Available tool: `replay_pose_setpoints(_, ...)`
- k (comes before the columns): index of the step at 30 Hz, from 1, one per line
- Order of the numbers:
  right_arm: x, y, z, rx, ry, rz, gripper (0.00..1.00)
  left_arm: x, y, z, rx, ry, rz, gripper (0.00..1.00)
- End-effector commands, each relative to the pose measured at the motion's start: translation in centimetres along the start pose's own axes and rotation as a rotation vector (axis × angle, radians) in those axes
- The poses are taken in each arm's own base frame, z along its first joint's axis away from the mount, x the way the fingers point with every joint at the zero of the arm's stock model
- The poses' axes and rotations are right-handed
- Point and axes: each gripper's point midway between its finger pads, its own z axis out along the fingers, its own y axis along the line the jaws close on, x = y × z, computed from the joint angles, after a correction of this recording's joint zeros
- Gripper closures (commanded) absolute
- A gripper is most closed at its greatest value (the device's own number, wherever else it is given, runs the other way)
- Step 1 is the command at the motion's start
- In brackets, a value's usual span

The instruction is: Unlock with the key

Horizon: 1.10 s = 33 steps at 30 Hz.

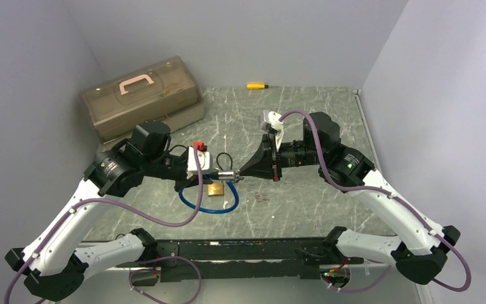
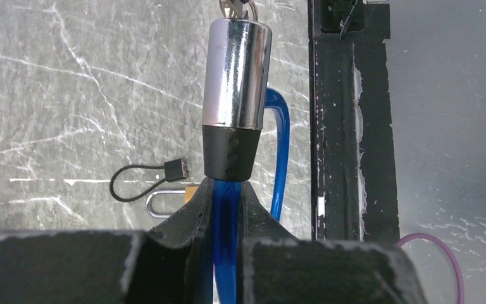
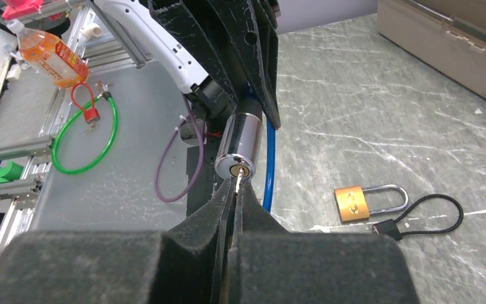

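A chrome lock cylinder (image 2: 237, 73) with a black collar caps the end of a blue cable (image 2: 226, 218) and is held up off the table. My left gripper (image 2: 226, 190) is shut on the blue cable just behind the collar. In the right wrist view the cylinder's (image 3: 237, 145) brass keyhole faces me. A thin key (image 3: 238, 183) sticks out of the keyhole, and my right gripper (image 3: 235, 190) is shut on the key's near end. From above, the two grippers meet tip to tip at the cylinder (image 1: 228, 177), left gripper (image 1: 218, 175) on one side and right gripper (image 1: 239, 176) on the other.
A brass padlock (image 3: 351, 202) and a black cord loop (image 3: 427, 218) lie on the table beneath the cylinder. The blue cable's loop (image 1: 209, 206) hangs in the air in front. A brown toolbox (image 1: 142, 95) stands at the back left, with a yellow tool (image 1: 257, 85) by the rear wall. Small metal bits (image 1: 261, 197) lie nearby.
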Motion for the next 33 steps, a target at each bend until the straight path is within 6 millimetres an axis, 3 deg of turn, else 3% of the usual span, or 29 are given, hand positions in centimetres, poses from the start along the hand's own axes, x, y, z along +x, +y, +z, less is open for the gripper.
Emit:
replay_pose_setpoints(1,-0.1,0.8,1.0,-0.074,-0.045,0.015,1.00,-5.6,1.0,-1.3,-0.040,-0.164,0.082,1.00)
replay_pose_setpoints(11,-0.1,1.6,3.4,-0.121,-0.079,0.022,1.00,-6.2,1.9,-0.3,-0.052,-0.169,0.060,1.00)
replay_pose_setpoints(16,0.9,2.2,5.1,-0.136,-0.036,0.019,1.00,-6.3,2.8,0.3,-0.088,-0.160,0.051,1.00)
replay_pose_setpoints(20,2.3,1.4,5.4,-0.098,-0.008,0.040,1.00,-8.0,3.4,-0.3,-0.118,-0.191,0.059,1.00)
replay_pose_setpoints(29,3.7,-2.0,4.5,0.078,-0.030,0.077,1.00,-10.4,0.7,-1.5,-0.001,-0.274,0.064,1.00)
replay_pose_setpoints(33,4.1,-2.2,4.5,0.076,-0.058,0.114,1.00,-11.3,-0.4,-2.1,0.048,-0.307,0.088,1.00)
